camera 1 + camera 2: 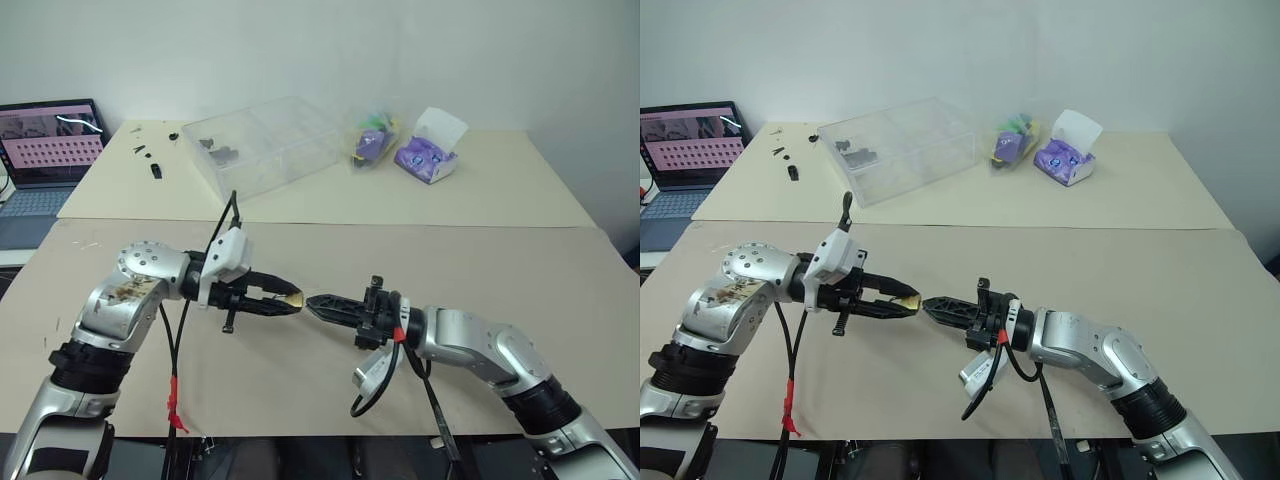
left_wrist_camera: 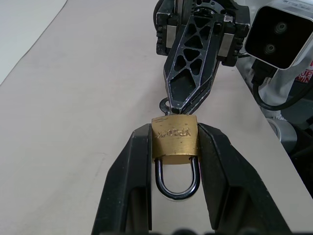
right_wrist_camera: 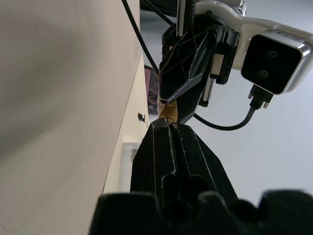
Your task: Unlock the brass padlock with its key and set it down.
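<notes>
Two black fingers of the left hand pinch the brass padlock by its narrow sides, with the silver shackle looping back between them toward the wrist. Directly ahead of that hand, tip to tip with it, is the right hand; its fingers are pressed together, and they meet the padlock's far end. A small silver ring, part of the key, pokes out just beside the right fingertips at the lock's bottom edge; how far the key sits in the lock cannot be told. In the right wrist view a sliver of brass shows just beyond the closed fingertips, against the left hand's tips.

Both hands hover over the beige counter, with the padlock off its surface. Well beyond the hands, on the far part of the counter, sits a clear plastic box, and farther to the right of it a bag of colourful things and a purple tissue pack. Out past the left hand, a laptop stands open, with a few small black parts between it and the box.
</notes>
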Available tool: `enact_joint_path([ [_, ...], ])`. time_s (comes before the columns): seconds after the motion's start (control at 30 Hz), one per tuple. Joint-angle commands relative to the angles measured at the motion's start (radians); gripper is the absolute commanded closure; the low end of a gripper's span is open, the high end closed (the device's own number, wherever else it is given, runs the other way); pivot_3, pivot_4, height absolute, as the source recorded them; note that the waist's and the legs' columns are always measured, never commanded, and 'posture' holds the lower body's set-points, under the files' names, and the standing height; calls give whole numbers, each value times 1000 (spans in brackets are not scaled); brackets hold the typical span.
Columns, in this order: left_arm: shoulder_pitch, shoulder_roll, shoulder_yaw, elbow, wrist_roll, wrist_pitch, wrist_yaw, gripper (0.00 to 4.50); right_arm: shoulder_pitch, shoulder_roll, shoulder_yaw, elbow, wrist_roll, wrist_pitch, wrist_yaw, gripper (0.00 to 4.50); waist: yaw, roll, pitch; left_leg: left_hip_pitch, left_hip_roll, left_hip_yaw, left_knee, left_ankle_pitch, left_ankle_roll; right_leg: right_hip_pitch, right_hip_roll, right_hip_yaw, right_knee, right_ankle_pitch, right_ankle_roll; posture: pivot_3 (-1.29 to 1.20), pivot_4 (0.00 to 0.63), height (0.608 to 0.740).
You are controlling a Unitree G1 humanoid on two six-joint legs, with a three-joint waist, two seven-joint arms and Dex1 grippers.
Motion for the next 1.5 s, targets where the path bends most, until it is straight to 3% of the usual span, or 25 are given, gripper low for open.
enact_joint_path([
  [0.03,-18,1,5,-23,3,-14,3,3691,-12,15,-17,-34,88,29,40,4480,0,0,0,0,0,0,0,0,0,0,0,0,0,0,0,0,150,740],
  [0.47,-11,-1,8,-26,4,-15,16,3691,-13,33,1,-43,269,67,179,4480,0,0,0,0,0,0,0,0,0,0,0,0,1,0,0,0,150,740],
  [0.93,-8,-2,11,-31,2,-11,22,3691,2,86,3,-99,568,387,450,4480,2,0,0,1,0,0,0,0,0,0,0,0,2,0,0,0,150,740],
  [1.5,-3,-6,16,-38,6,-8,24,3691,12,104,-8,-149,643,553,515,4480,2,0,0,1,0,0,0,0,0,0,0,0,2,0,0,0,150,740],
])
